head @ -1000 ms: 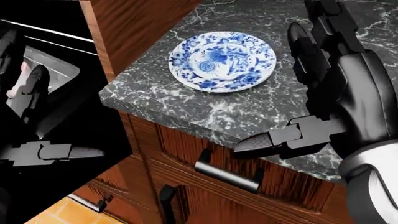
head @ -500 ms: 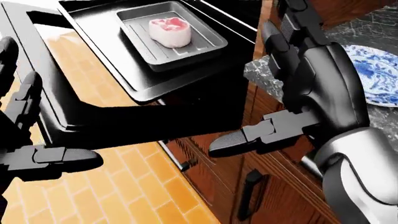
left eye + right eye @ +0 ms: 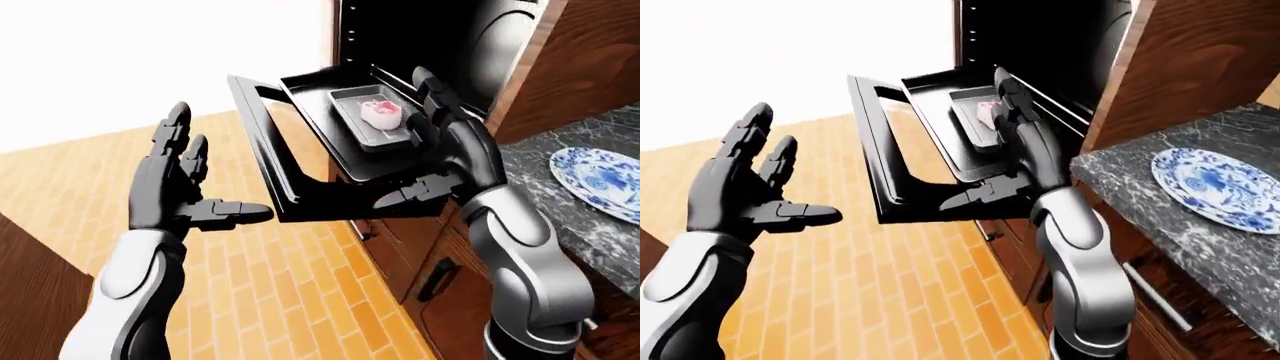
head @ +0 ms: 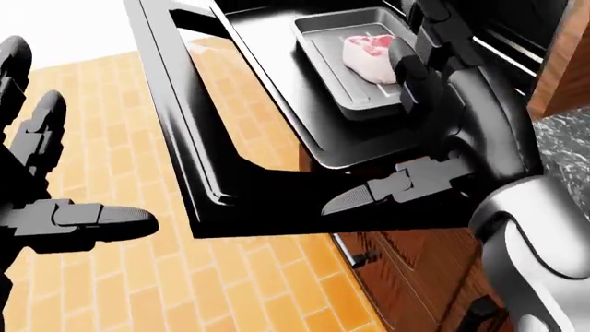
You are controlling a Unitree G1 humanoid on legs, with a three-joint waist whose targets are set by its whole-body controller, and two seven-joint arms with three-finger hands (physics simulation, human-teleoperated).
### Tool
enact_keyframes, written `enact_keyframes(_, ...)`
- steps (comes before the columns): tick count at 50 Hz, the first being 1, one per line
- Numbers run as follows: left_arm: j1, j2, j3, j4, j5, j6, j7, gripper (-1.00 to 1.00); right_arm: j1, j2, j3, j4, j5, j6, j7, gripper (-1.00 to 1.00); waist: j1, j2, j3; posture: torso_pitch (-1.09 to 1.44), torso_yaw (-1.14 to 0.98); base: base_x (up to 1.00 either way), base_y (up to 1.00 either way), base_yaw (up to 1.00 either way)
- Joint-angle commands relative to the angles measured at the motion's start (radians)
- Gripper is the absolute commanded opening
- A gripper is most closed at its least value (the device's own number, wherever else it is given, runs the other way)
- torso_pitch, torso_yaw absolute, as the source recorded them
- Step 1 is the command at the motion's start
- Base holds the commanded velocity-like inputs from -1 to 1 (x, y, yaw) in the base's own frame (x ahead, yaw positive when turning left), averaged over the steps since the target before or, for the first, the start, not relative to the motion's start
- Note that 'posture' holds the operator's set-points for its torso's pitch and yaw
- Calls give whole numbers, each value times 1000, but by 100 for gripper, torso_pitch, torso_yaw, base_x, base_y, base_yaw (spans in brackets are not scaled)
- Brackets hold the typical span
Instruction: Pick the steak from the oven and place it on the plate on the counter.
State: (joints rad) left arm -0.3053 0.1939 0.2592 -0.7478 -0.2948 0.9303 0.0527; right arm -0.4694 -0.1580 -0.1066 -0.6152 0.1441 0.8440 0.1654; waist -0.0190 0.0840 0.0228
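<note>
Fingers of both black hands spread open, left hand [image 3: 180,191] nearest, holding nothing. Just past the right hand's [image 4: 443,117] fingertips, the pale pink raw steak [image 4: 369,57] lies in a grey metal tray [image 3: 352,120] (oven door down). Only the eye views show the blue-patterned round plate [image 3: 1210,187].

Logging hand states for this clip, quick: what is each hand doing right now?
Left hand: open, empty, fingers spread over the floor.
Right hand: open, holding nothing, beside the steak in the oven tray.
</note>
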Motion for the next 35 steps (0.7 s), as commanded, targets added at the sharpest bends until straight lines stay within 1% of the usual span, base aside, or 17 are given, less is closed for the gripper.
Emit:
enact_keyframes(1,-30,7,0,-40,-12,-28,0,100,-33,-12,-17,-41,-1,-25,-16,100,-8,10,-11,0,0,34,-38,0)
enact_keyframes(4,-43,12,5,-51,-23,-9,9,100,-45,-21,-17,-57,2,-11,-19,100,-19,-29,-2,0,0,14,-48,0)
enact_keyframes(6,-37,9,-4,-42,-20,-24,9,100,-50,-22,-14,-61,4,-3,-18,100,-21,-72,-2,0,0,9,-44,0)
enact_keyframes(7,-40,11,-2,-39,-21,-24,9,100,-52,-22,-11,-59,3,-4,-16,100,-22,-113,-8,0,0,4,-35,0)
enact_keyframes(8,-41,12,0,-40,-23,-22,9,100,-53,-22,-13,-62,3,-3,-17,100,-40,-178,-14,0,0,0,0,0)
enact_keyframes(9,-42,15,4,-38,-26,-21,9,100,-53,-24,-11,-59,-1,-9,-15,100,-29,-126,-1,0,0,0,0,0)
enact_keyframes(10,-45,17,8,-42,-30,-16,10,100,-56,-23,-12,-60,0,-5,-16,100,-42,-140,15,0,0,0,0,0)
enact_keyframes(13,-57,26,18,-49,-41,-1,15,100,-67,-29,-16,-66,-4,3,-21,100,-40,-135,27,0,0,0,0,0)
enact_keyframes(15,-61,31,22,-56,-49,9,21,100,-68,-27,-25,-82,9,16,-18,100,0,-117,-5,0,0,0,0,54)
enact_keyframes(17,-65,34,28,-63,-58,19,25,100,-75,-31,-33,-104,26,40,-18,100,0,-99,10,0,0,0,0,100)
enact_keyframes(24,-71,43,34,-72,-78,31,40,100,-88,-59,-58,-113,63,55,-26,100,16,-38,-17,0,0,0,0,91)
enact_keyframes(26,-69,43,27,-65,-76,22,40,100,-96,-70,-63,-116,66,63,-33,100,1,-1,-23,0,0,0,0,28)
enact_keyframes(27,-72,44,28,-67,-78,26,42,100,-104,-73,-71,-117,73,72,-36,100,-6,-9,-26,0,0,0,0,0)
enact_keyframes(28,-73,44,28,-67,-80,28,44,100,-109,-76,-73,-117,77,75,-40,100,0,-25,-12,0,0,0,0,0)
enact_keyframes(31,-74,45,28,-67,-81,28,45,100,-114,-83,-84,-125,97,91,-45,100,-8,-48,-10,0,0,0,0,0)
enact_keyframes(32,-79,46,31,-74,-86,39,49,100,-113,-87,-88,-129,108,96,-45,100,-3,-46,-24,0,0,0,-12,0)
enact_keyframes(35,-87,49,34,-77,-94,47,54,100,-117,-96,-88,-133,122,104,-50,100,4,-17,-18,0,0,0,-45,0)
